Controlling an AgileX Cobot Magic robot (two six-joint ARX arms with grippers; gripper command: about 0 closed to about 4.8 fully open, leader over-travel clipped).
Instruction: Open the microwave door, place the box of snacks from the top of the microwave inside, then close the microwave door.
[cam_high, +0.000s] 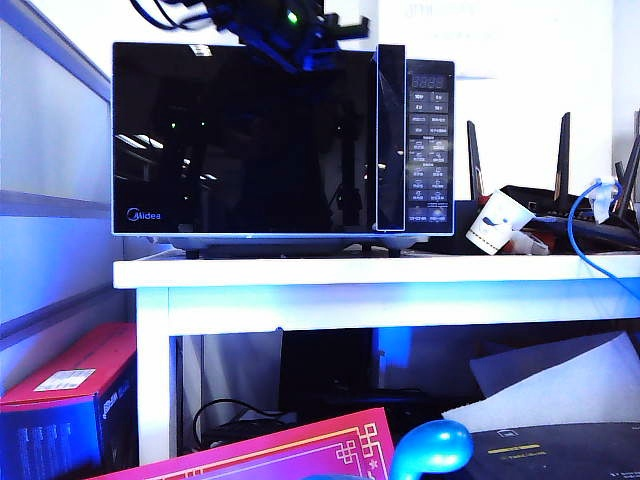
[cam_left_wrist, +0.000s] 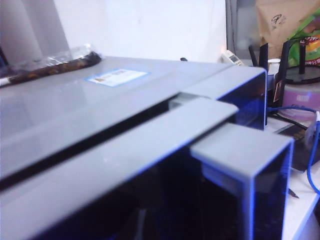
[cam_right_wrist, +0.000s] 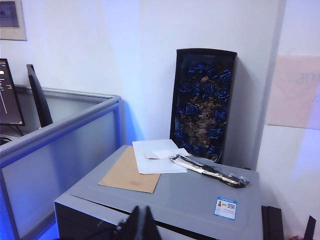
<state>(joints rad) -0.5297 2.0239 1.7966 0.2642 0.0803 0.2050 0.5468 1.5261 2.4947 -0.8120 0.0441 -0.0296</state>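
Observation:
The black microwave stands on a white table. Its glossy door is almost flush. A thin dark gap runs between the door's top edge and the grey top, up to the handle strip. The left wrist view looks from close above that edge, and my left gripper's fingers are lost against the dark glass. My right gripper is nearly shut, most likely on the door's top edge. A blurred black arm end hangs at the microwave's top edge. Snack packets show in the left wrist view.
On the microwave top lie a brown envelope, white papers and a clear bag of dark contents. A black box with blue roses leans on the wall. A router, cup and blue cable sit to the right.

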